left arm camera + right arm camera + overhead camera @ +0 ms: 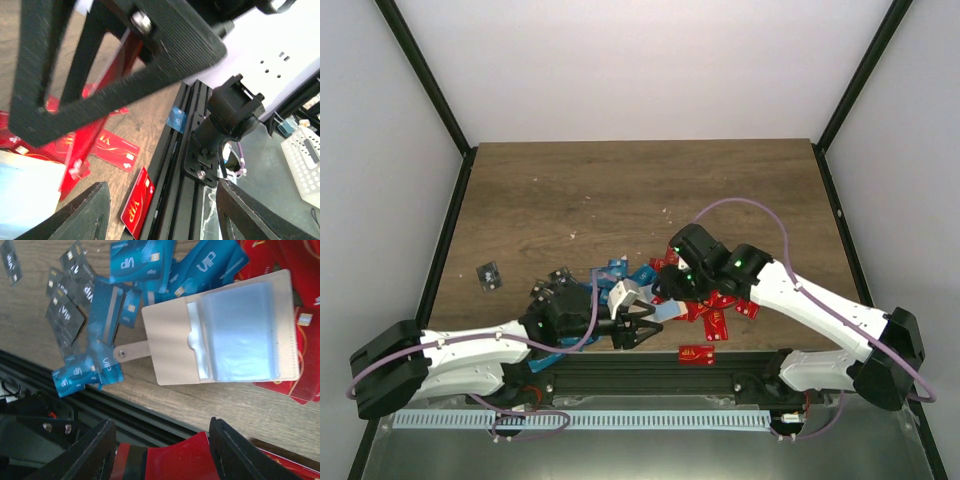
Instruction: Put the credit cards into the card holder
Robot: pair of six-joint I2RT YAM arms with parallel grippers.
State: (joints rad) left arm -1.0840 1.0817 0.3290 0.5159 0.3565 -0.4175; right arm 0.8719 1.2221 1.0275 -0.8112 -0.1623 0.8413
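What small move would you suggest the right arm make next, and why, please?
I would probably lower the red card toward the mouth of the clear sleeve on the card holder. The card is pinched between the right fingers, and the holder lies open on the table just beyond them. The left fingers stand apart, holding nothing.

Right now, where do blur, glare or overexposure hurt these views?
Top external: evenly lit, sharp, but credit cards too small to read. Left wrist: a finger of the right gripper looms dark and blurred; background upper right washes out white. Right wrist: sheen on the card holder's clear sleeves; nearby red card out of focus.
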